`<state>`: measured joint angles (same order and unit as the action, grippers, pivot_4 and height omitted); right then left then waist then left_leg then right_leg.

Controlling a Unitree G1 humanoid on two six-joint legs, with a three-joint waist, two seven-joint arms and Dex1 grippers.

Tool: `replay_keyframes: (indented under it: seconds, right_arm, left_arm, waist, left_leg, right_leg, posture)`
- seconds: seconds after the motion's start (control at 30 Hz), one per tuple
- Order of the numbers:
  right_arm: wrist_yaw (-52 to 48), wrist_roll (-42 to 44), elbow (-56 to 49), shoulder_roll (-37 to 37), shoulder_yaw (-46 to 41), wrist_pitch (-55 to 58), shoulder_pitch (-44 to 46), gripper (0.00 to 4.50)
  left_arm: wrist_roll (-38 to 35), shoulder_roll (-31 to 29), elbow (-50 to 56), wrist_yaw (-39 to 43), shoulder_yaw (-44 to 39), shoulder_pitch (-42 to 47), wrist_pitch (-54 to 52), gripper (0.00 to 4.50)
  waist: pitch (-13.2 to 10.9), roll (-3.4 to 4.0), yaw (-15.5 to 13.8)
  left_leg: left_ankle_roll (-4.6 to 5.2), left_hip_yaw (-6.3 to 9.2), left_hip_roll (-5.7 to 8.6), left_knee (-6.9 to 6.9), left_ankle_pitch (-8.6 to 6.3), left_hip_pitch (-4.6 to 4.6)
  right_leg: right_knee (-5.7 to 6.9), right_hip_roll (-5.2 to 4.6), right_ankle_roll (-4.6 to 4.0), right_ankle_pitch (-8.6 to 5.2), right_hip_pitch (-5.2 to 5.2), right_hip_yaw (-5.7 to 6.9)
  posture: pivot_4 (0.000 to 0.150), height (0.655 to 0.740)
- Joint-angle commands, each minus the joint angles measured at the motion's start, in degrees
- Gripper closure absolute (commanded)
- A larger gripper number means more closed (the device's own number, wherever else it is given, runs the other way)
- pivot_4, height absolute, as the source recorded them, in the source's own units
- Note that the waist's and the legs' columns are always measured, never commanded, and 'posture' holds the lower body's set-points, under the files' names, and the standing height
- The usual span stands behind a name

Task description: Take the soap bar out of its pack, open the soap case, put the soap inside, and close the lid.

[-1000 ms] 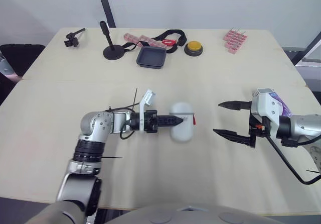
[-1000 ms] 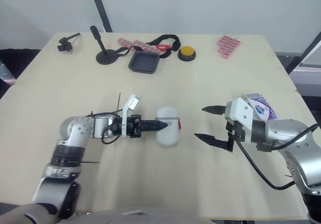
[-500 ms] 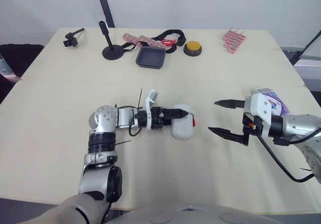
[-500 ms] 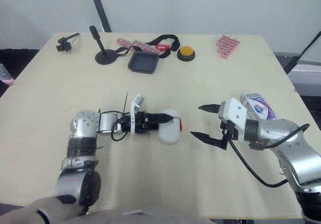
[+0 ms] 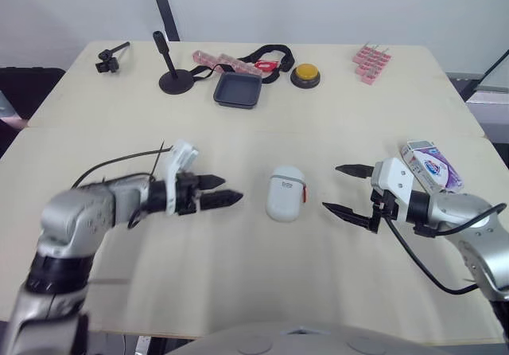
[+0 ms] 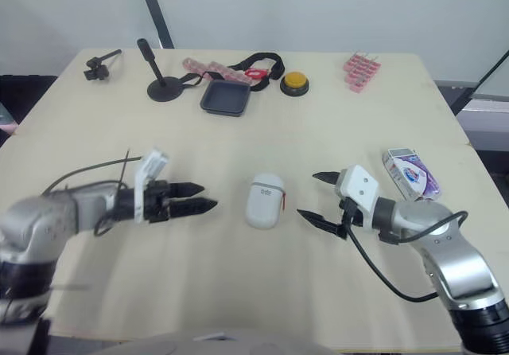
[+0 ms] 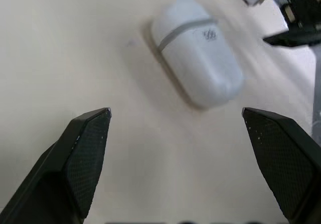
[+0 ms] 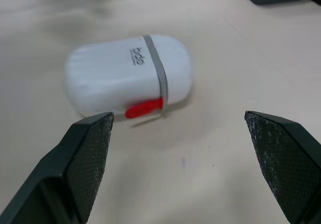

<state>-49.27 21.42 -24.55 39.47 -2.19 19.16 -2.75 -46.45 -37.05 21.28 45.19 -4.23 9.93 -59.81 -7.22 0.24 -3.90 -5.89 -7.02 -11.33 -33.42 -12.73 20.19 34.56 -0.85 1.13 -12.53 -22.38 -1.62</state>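
Soap case on counter, long axis near-to-far, red clasp toward right gripper; smooth, rounded, seemingly plastic shell. Left gripper and right gripper both spread wide.

The soap case is white, with a grey band, small grey letters and a red clasp. The soap pack is white and purple. The table is pale beige. The left gripper and the right gripper have black fingers with a fine dotted grain. At the far side there are a dark tray, a yellow button and pink clips.
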Motion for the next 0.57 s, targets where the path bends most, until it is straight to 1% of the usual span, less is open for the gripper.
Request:
replay_keyframes:
  seconds: [0.03,0.1,0.13,0.2,0.27,0.33,0.37,0.4,0.5,0.57]
  right_arm:
    - [4.42,-4.23,2.09,-2.49,-0.10,-4.21,-1.26,0.00]
    - [4.53,-3.18,1.31,-3.21,-0.58,-3.75,-2.88,0.00]
    - [3.98,-0.84,0.34,-3.96,-1.52,-3.35,-4.23,0.00]
    - [3.34,1.85,-0.75,-4.79,-2.62,-2.96,-5.66,0.00]
    - [2.10,3.81,-3.49,-4.10,-3.74,-2.73,-8.54,0.00]
    - [0.79,5.07,-5.29,-2.81,-4.27,-1.72,-11.09,0.00]
    - [1.16,3.95,-4.98,-2.65,-4.18,-2.40,-11.39,0.00]
    - [1.79,3.46,-4.67,-2.68,-4.33,-2.51,-11.46,0.00]
    - [1.99,3.80,-4.30,-2.92,-4.87,-2.82,-11.13,0.00]
    - [1.88,4.34,-4.24,-3.24,-5.04,-3.08,-10.64,0.00]
  left_arm:
    - [11.02,3.72,-0.87,0.84,-1.61,-7.19,23.16,0.06]
    - [13.14,5.10,-0.55,2.41,-2.47,-9.45,30.44,0.06]
    - [14.38,5.60,-0.52,3.06,-2.82,-10.52,34.00,0.06]
    - [15.69,6.07,-0.95,3.60,-2.94,-11.58,38.04,0.06]
    - [18.11,4.01,-1.58,6.47,-1.96,-14.19,41.65,0.06]
    - [19.29,-0.71,-2.14,10.56,0.23,-17.22,39.70,0.06]
    - [18.70,-1.24,-2.16,11.19,-0.13,-17.68,39.71,0.06]
    - [18.12,-1.33,-2.23,11.31,-0.53,-17.66,40.16,0.06]
    - [19.32,-0.97,-2.94,11.88,-0.40,-16.54,43.66,0.06]
    - [19.34,-0.60,-3.53,12.06,-0.06,-15.83,43.96,0.06]
  waist:
    - [0.00,0.00,-0.17]
    - [0.00,-0.02,-0.15]
    - [0.00,-0.01,-0.01]
    - [0.01,-0.01,0.24]
    - [0.02,0.02,0.58]
    - [0.03,0.02,0.95]
    - [0.03,0.01,1.17]
    - [0.02,0.01,1.25]
    - [0.03,-0.01,1.07]
    - [0.03,0.00,0.94]
  left_leg:
    - [0.01,0.01,0.01,0.00,0.01,-0.04]
    - [0.00,0.03,0.00,-0.04,0.00,-0.08]
    - [-0.02,0.06,0.00,-0.05,0.01,-0.09]
    - [-0.04,0.07,-0.03,0.01,0.03,-0.13]
    - [-0.03,0.07,-0.03,0.04,0.03,-0.16]
    - [-0.03,0.06,-0.03,0.07,0.03,-0.19]
    - [-0.03,0.06,-0.05,0.10,0.03,-0.23]
    - [-0.03,0.04,-0.06,0.12,0.03,-0.27]
    - [-0.08,0.04,-0.06,0.11,-0.02,-0.36]
    - [0.04,0.04,-0.07,0.12,-0.08,-0.45]
  right_leg:
    - [0.00,-0.04,0.00,0.00,-0.01,0.03]
    - [0.04,-0.10,0.00,0.00,0.09,0.08]
    - [0.06,-0.08,0.00,0.00,0.10,0.12]
    - [0.08,-0.05,0.00,0.00,0.09,0.12]
    - [0.09,-0.04,-0.01,0.00,0.09,0.11]
    - [0.08,-0.03,0.00,-0.01,0.09,0.09]
    - [0.08,-0.01,0.00,-0.01,0.09,0.09]
    - [0.07,0.00,0.01,-0.01,0.10,0.06]
    - [0.19,-0.10,0.00,-0.02,0.10,0.08]
    - [0.33,-0.14,-0.01,-0.02,0.12,0.06]
  posture:
    - [0.150,0.7400]
    - [0.150,0.7400]
    - [0.150,0.7400]
    - [0.150,0.7400]
    - [0.150,0.7400]
    - [0.150,0.7400]
    - [0.150,0.7400]
    - [0.150,0.7400]
    - [0.150,0.7400]
    - [0.150,0.7400]
